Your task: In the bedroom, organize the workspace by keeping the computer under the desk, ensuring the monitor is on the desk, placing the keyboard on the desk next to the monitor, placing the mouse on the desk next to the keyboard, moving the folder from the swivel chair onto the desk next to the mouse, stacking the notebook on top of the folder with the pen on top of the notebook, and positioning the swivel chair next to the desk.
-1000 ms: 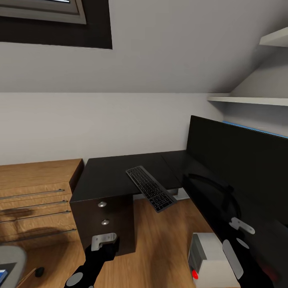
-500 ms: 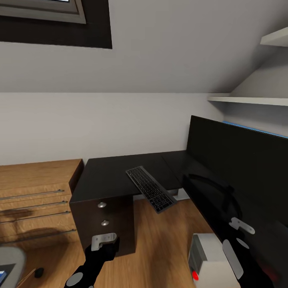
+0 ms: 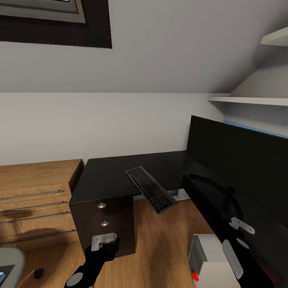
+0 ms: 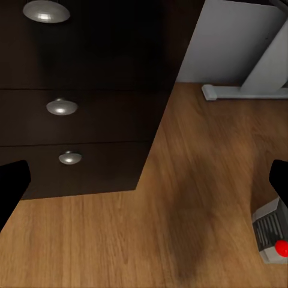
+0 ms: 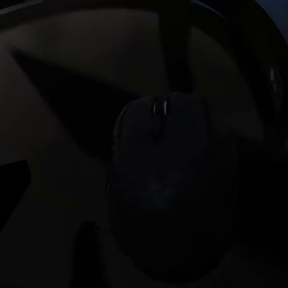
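The desk [image 3: 108, 176] has a black top and a dark drawer unit [image 4: 90, 66] with round silver knobs. The keyboard [image 3: 151, 189] lies slanted on it, one end hanging past the front edge. At the right the monitor [image 3: 236, 168] stands on the desk as a wide black screen. The white computer [image 3: 210, 260] with a red dot sits on the floor. My left gripper [image 4: 144, 186] hangs open above the floor beside the drawers. My right gripper [image 5: 144, 180] is open over the black mouse [image 5: 162, 192], which rests on a dark surface. The swivel chair [image 3: 10, 258] shows at the bottom left corner, with a sliver of the blue folder [image 3: 2, 275].
A low light-wood cabinet [image 3: 36, 200] with metal handles stands left of the desk. White shelves [image 3: 248, 100] hang on the right wall. A white desk leg [image 4: 252, 66] rises from the wood floor [image 3: 160, 248], and a small black lump [image 3: 39, 273] sits near the chair.
The view has drifted very slightly, so less of the chair shows at the corner. Arms, keyboard and monitor hold their places.
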Motion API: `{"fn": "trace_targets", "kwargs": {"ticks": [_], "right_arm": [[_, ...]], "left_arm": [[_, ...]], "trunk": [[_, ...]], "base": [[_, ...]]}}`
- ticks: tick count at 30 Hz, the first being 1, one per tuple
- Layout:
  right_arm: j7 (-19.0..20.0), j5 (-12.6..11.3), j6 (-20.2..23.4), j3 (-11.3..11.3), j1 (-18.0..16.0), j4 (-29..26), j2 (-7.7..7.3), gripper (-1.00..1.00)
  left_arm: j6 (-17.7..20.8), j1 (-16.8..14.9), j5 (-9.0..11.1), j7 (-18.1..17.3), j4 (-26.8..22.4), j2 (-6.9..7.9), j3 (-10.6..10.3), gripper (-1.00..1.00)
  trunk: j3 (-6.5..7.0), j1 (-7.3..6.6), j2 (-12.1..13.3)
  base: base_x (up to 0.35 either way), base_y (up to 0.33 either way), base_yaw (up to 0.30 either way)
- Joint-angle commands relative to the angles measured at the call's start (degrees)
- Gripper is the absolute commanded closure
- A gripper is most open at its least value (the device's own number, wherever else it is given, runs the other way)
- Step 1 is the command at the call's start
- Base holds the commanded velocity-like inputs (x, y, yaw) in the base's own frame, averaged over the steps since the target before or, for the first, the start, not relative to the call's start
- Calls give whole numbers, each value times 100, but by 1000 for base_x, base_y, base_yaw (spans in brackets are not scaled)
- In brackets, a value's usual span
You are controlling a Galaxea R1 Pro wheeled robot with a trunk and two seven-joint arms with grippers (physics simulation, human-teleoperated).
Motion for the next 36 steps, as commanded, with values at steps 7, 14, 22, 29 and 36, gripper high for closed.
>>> {"fn": "trace_targets", "kwargs": {"ticks": [7,14,22,29,36], "right_arm": [[-25,-32,28,6,-1,-12,-2,-100],[-25,-32,37,4,-1,-12,-2,-100],[-25,-32,147,0,-1,-12,-2,100],[-25,-32,167,-1,-1,-12,-2,100],[-25,-32,168,-1,-1,-18,-2,100]], "left_arm": [[18,-1,61,48,-9,0,-7,-100],[18,-1,61,48,-9,0,-7,-100],[18,-1,61,48,-9,0,-7,-100],[18,-1,61,48,-9,0,-7,-100],[18,-1,61,48,-9,0,-7,-100]], "trunk": [[-5,0,-3],[-5,0,-3],[-5,0,-3],[-5,0,-3],[-5,0,-3]], "base": [[0,0,0],[0,0,0],[0,0,0],[0,0,0],[0,0,0]]}}
